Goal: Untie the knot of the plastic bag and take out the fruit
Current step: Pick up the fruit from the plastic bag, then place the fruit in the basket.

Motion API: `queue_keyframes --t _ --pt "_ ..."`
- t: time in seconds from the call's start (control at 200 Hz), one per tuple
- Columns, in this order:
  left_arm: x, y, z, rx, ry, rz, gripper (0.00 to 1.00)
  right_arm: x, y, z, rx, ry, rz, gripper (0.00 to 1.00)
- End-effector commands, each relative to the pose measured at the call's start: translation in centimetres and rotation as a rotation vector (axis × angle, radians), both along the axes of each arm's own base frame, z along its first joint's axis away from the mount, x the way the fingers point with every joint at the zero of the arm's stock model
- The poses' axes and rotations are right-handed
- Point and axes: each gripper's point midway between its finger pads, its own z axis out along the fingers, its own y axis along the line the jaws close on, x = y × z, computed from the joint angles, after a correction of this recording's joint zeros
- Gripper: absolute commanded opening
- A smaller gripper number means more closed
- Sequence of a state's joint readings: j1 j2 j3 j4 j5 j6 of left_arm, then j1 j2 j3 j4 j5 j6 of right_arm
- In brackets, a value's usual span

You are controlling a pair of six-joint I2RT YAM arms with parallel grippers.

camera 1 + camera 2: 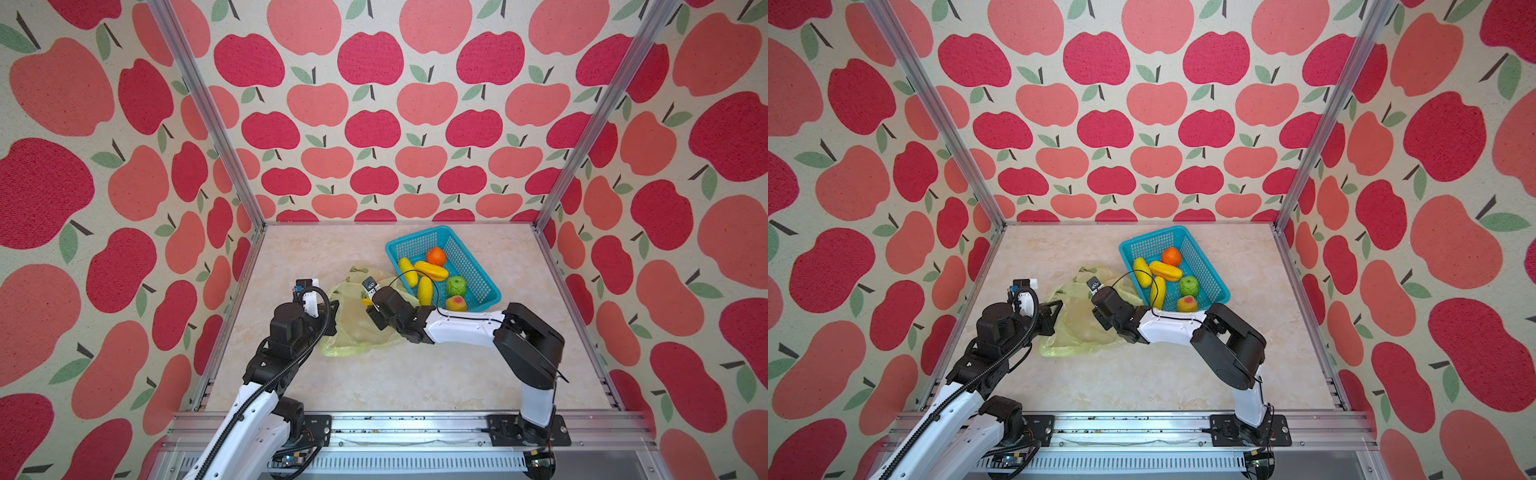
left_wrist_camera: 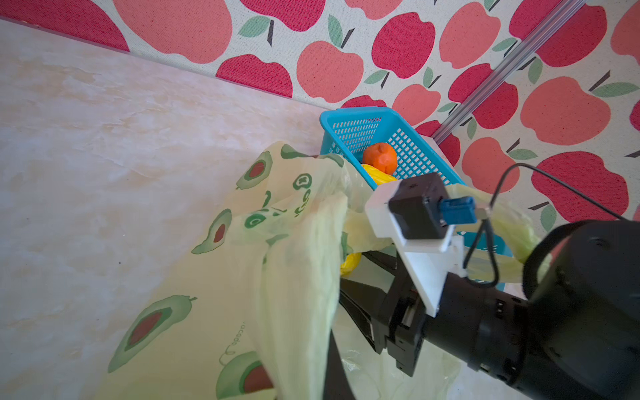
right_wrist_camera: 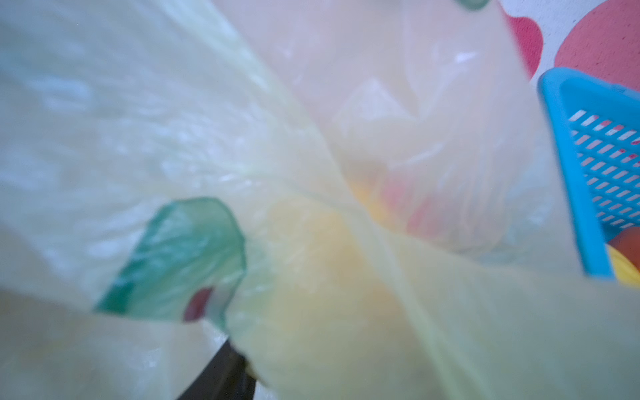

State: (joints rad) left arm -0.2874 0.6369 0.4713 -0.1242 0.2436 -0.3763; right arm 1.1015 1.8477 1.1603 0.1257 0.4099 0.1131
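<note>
One plastic bag (image 1: 353,332), one basket (image 1: 473,270), six fruits (image 1: 435,256) inside the basket.

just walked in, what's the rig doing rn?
It is emptying a plastic bag of toy fruit. The left end effector is shut on the bag's edge, holding the mouth open. The right end effector reaches inside, jaws either side of a yellow fruit; whether it is gripped isn't clear. Six fruits sit in the blue basket beside the bag.

right tool (image 2: 346,277) tips hidden inside plastic bag (image 2: 298,277), fruit (image 2: 350,262) half covered
</note>
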Motion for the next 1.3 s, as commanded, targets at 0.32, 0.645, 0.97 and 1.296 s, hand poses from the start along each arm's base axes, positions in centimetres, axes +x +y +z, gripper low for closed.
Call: queue_keyframes --t 0.32,0.645,0.97,1.296 --pt "0.3 0.0 0.8 -0.001 -0.009 0.000 0.00 -5.9 -1.1 7.4 0.179 -0.060 0.184 0.35" --pt "0.5 0.2 0.5 0.005 0.000 0.011 0.00 -9.5 -3.9 14.3 0.378 -0.198 0.296 0.34" --pt "0.1 0.3 1.1 -0.011 -0.025 0.011 0.00 -5.7 -14.5 19.7 0.519 -0.334 -0.035 0.33" --pt "0.2 0.1 0.9 -0.013 -0.016 0.004 0.00 0.7 -27.8 15.1 0.482 -0.229 -0.652 0.29"
